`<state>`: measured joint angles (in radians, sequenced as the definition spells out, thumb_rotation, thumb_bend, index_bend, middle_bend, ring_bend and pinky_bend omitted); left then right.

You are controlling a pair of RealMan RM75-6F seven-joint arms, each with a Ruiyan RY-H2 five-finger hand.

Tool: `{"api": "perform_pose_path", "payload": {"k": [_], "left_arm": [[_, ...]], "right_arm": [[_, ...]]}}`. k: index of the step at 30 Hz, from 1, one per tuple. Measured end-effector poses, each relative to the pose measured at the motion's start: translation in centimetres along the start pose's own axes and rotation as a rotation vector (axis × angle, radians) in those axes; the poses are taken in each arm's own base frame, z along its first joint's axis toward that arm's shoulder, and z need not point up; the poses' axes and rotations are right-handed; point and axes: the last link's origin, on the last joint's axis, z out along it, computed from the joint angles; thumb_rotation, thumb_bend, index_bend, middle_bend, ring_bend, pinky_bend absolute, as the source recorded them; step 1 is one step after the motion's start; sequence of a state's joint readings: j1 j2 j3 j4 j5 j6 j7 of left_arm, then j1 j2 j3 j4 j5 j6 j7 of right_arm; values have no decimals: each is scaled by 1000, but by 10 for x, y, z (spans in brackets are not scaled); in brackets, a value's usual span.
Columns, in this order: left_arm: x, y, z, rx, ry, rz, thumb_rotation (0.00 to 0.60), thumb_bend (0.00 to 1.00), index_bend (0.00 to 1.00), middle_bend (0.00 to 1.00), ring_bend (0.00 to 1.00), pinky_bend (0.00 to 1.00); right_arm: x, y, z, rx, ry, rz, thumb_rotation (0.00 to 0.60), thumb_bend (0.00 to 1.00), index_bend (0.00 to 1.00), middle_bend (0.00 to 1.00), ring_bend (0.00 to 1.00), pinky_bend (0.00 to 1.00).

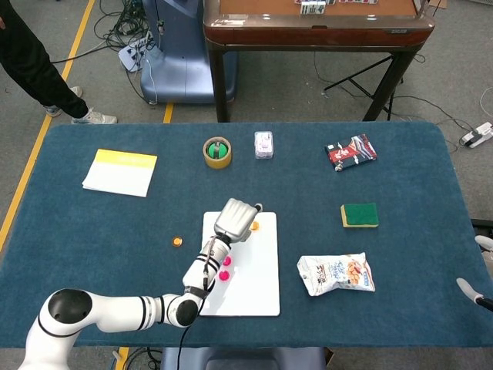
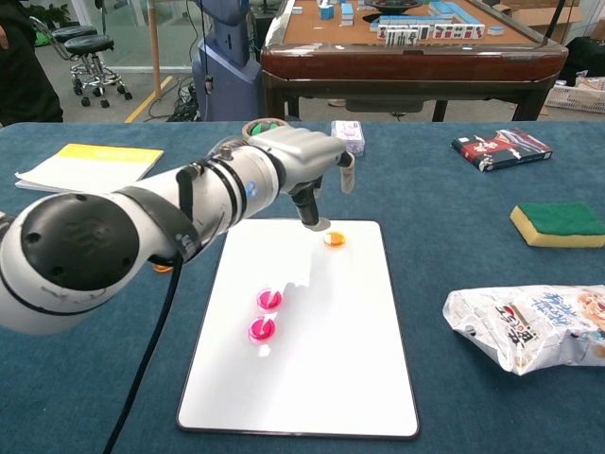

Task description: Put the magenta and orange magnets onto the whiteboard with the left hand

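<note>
- Magnets first, from my head view: an orange magnet (image 1: 254, 227) lies on the whiteboard (image 1: 258, 285) near its far right corner, just beside my left hand (image 1: 235, 219), and two magenta magnets (image 1: 224, 270) sit together on the board's left side, partly behind my forearm.
- A second orange magnet (image 1: 177, 241) rests on the blue table (image 1: 92, 231), well left of the board.
- My right hand (image 1: 479, 293) shows only as a sliver at the right edge — I cannot tell how its fingers lie.
- Also on the table: a yellow notepad (image 1: 120, 171), a tape roll (image 1: 217, 151), a green sponge (image 1: 360, 215) and a snack bag (image 1: 336, 274).
- From my chest view: my left hand (image 2: 304, 161) hovers over the board's (image 2: 312, 378) far edge, holding nothing, fingers loosely apart; one fingertip (image 2: 314, 222) points down just beside the orange magnet (image 2: 333, 239) (contact is unclear).
- The two magenta magnets (image 2: 265, 315) lie touching or nearly so, mid-board on its left half.
- The off-board orange magnet (image 2: 163, 268) peeks out behind my forearm.
</note>
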<state>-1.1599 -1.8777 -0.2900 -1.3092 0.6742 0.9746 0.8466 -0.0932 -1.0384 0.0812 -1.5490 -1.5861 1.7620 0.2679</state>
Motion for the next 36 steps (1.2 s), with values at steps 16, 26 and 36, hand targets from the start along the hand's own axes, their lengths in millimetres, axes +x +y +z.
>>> {"api": "perform_pose_path", "payload": {"k": [16,26,36], "left_arm": [[-8,-46,-53,55,-52,-16,600,309,446,1000,1000,1000],[-19,-94,-103,121,-88,-64,600,309,447,1000,1000,1000],[-33,-113,-110,161,-98,-66,600,309,458,1000,1000,1000]], "right_arm": [[-7,-6,4,13,-25,-21,600,56,262,318,305,423],[-16,-12,10,24,-57,-51,600,56,262,318,305,423],[-20,-16,12,33,-74,-59,600,56,262,318,305,423]]}}
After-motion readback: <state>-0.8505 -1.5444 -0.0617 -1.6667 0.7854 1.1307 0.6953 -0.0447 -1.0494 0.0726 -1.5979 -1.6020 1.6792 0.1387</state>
